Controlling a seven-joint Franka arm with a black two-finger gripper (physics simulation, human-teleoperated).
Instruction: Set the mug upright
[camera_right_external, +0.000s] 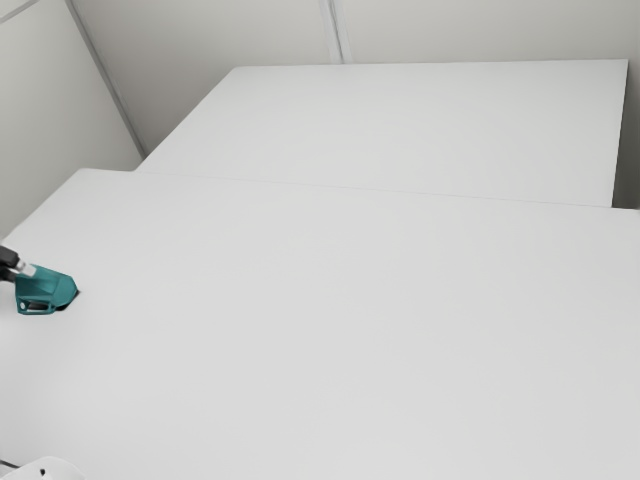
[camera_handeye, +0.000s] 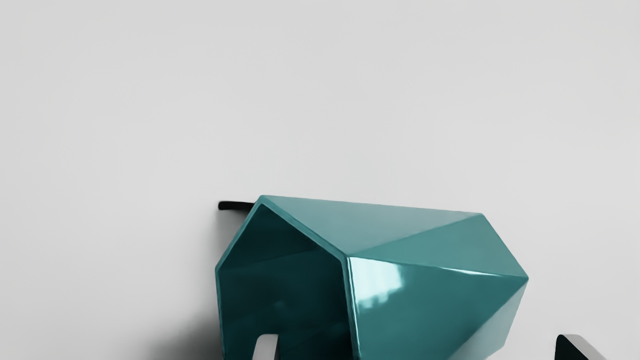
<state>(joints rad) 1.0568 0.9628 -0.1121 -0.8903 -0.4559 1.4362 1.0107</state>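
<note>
Fingers (camera_handeye: 266, 347) of your gripper (camera_right_external: 25, 268) stand wide apart, their tips pale and smooth, one overlapping the mouth (camera_handeye: 285, 285) of the mug (camera_handeye: 425, 300) in your wrist view, the other just past its closed end. You have the mug lying on its side on the table (camera_right_external: 350, 310): glossy teal, faceted into flat triangles, with an angular rim and a dark hollow. Beside that rim you see a thin black strip (camera_handeye: 235, 205). Around the mug, your table is plain, matte and whitish.

Teal faceted mug (camera_handeye: 400, 280) on its side.
</note>
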